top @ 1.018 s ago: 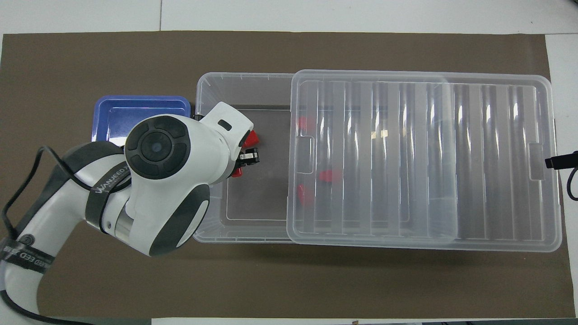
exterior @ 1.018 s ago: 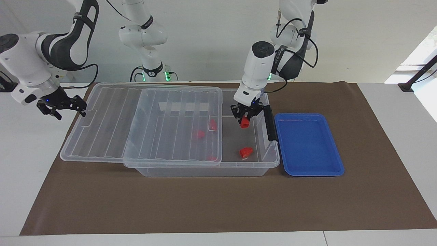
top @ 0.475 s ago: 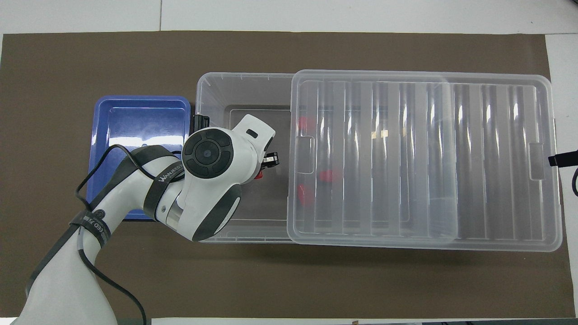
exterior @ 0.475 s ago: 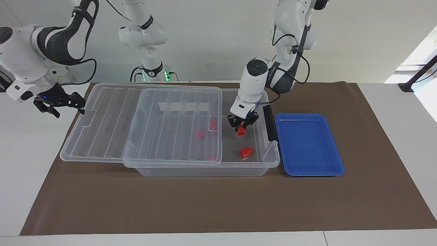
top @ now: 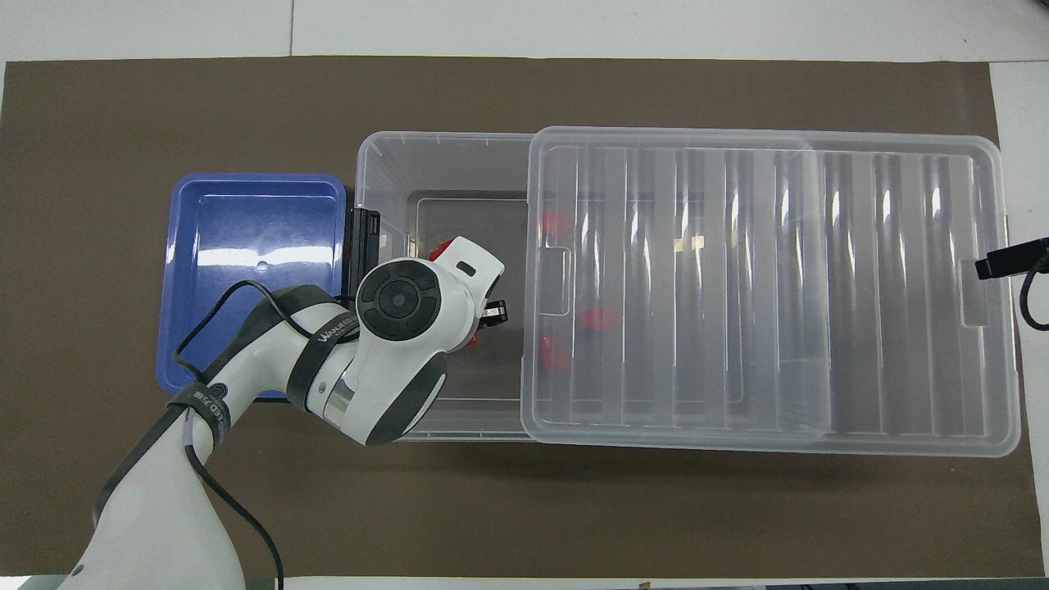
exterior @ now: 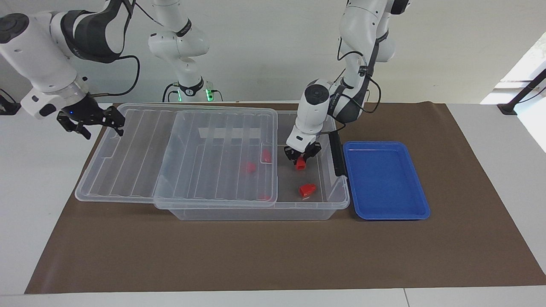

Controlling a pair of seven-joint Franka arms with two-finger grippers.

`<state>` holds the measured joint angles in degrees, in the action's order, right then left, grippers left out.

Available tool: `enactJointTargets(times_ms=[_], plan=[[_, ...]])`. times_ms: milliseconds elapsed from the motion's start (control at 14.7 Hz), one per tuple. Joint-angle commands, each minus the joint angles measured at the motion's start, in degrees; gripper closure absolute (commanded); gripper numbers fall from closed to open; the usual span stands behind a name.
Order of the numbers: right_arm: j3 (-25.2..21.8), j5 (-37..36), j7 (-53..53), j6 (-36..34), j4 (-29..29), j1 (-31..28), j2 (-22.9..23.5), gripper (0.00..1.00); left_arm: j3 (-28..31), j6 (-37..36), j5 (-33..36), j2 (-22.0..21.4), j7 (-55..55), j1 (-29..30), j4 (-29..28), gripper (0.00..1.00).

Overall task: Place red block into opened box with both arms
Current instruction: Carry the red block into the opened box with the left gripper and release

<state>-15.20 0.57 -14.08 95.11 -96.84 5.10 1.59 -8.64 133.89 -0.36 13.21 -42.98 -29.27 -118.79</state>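
- Red block (exterior: 301,163) is sitting between the left gripper's (exterior: 302,158) fingertips, which are opening to let it go, inside the box (exterior: 337,200) at its uncovered end near the latch edge.
- Right gripper (exterior: 91,123) is moving with jaws spread over the lid's (exterior: 128,157) corner.

Bright, even light fills both views, and everything is in sharp focus. In the facing view daylight blooms white at three o'clock. In the overhead view glare streaks the ribs of the clear lid (top: 770,287) and the blue tray (top: 254,246) at nine o'clock. Shadows are soft and short.
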Motion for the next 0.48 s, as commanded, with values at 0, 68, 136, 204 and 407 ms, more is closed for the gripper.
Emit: enactJointTargets(times_ms=[0, 68, 136, 204, 407], plan=[[2.53, -0.48, 5.37, -4.05, 3.15, -0.35, 1.05, 0.00, 0.82, 0.59, -0.35, -1.52, -0.44, -0.44, -0.83, 0.00], [2.72, -0.48, 5.38, -3.97, 3.41, -0.35, 1.05, 0.00, 0.91, 0.15, -0.35, -2.66, -0.35, -0.18, -0.75, 0.00], [2.72, -0.48, 5.64, -4.05, 3.41, -0.44, 1.05, 0.00, 1.08, -1.07, -0.35, -3.71, -0.35, -0.09, -0.48, 0.00], [2.72, -0.48, 5.82, -4.32, 3.41, -0.44, 1.05, 0.00, 1.17, -2.82, -0.35, -4.85, -0.35, -0.08, 0.13, 0.00], [3.07, -0.48, 6.61, -5.98, 4.20, -0.35, 0.96, 0.00, 1.44, -6.87, -0.35, -7.67, -0.53, 1.93, 3.55, 0.00]])
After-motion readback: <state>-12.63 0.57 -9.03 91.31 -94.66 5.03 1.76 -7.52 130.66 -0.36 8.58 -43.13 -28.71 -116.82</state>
